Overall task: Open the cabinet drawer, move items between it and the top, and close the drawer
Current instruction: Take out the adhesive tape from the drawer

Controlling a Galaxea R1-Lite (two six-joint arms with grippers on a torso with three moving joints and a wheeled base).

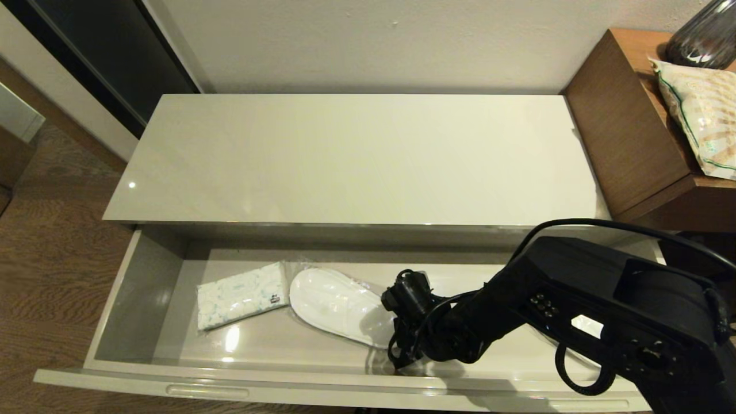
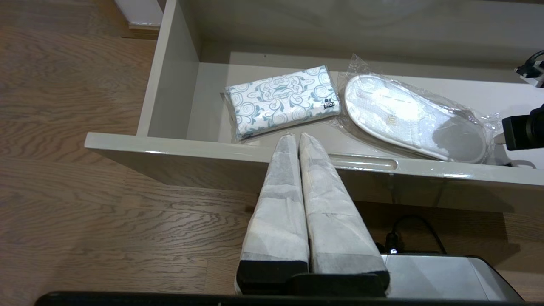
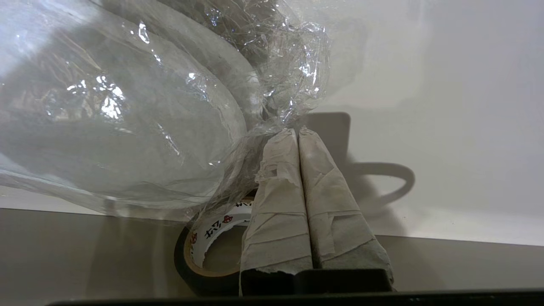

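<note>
While the cabinet drawer [image 1: 144, 276] stands pulled fully out beneath the top [image 1: 356, 155], the left gripper [image 2: 296, 138] hangs outside it, just in front of the drawer's front edge near its left end, its wrapped fingers [image 2: 280, 199] pressed together on nothing. Inside, toward the left end of the drawer floor, lies the tissue pack [image 1: 241, 294] (white with pale blue swirls), flat and slightly skewed. Just beside it to the right, touching or nearly so, rests a white slipper [image 1: 339, 307] sealed in clear plastic wrap, its length running diagonally toward the front wall. Further right, the right arm [image 1: 575, 299] reaches down into the drawer's middle, and the right gripper [image 3: 297, 132] sits low over the floor with its taped fingers [image 3: 280, 204] clenched tight, tips against the crinkled edge of the slipper's wrap. A tape roll [image 3: 199, 255] stands on edge against the gripper's base; it seems to lean near the front wall, though that is hard to place. At the far right stands a brown wooden table [image 1: 627, 132].
</note>
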